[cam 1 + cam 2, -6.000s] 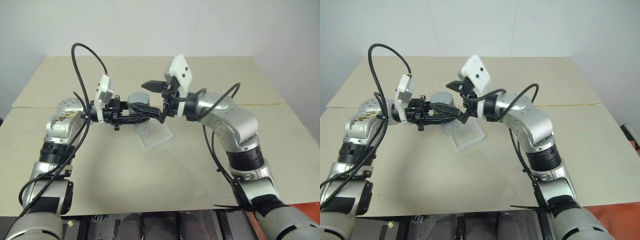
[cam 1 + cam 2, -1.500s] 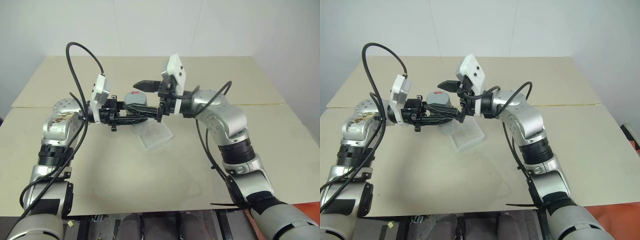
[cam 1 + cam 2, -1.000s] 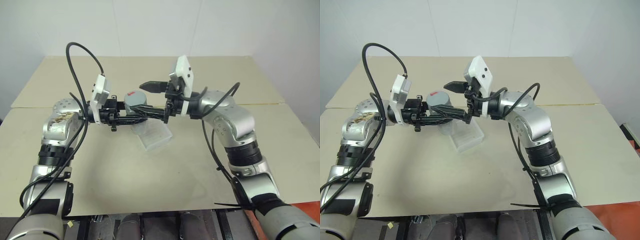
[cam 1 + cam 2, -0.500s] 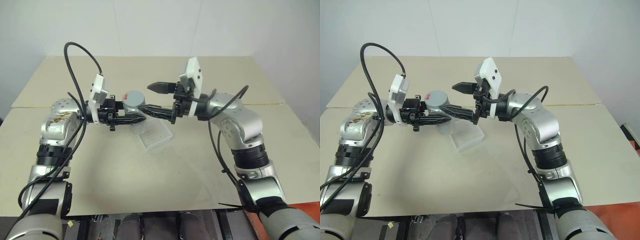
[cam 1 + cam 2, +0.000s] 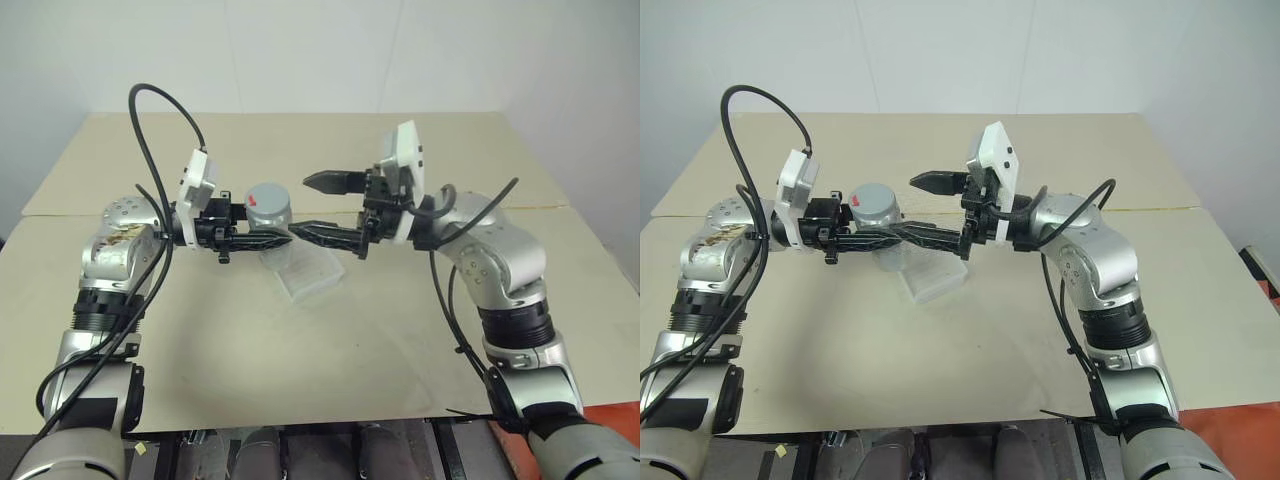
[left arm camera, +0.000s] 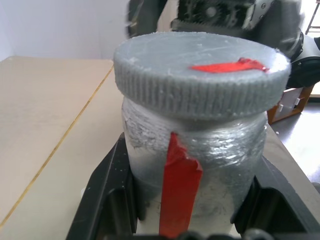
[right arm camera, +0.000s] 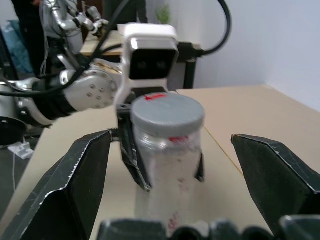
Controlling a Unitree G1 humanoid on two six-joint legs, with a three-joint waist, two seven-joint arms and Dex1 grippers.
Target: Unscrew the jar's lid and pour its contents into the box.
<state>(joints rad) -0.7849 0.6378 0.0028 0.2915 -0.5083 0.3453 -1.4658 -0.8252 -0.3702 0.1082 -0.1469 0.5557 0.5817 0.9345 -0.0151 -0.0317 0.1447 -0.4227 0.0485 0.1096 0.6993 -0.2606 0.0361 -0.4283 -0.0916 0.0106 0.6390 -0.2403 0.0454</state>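
Against white walls, beige table (image 5: 300, 350)

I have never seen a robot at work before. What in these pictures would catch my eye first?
Most striking is the jar, a small silvery cylinder with a red mark, held above the table in the shut left gripper, its grey lid on. Facing it from the right is the right gripper, its black fingers spread wide and clear of the jar. Below, a clear plastic box lies on the table.
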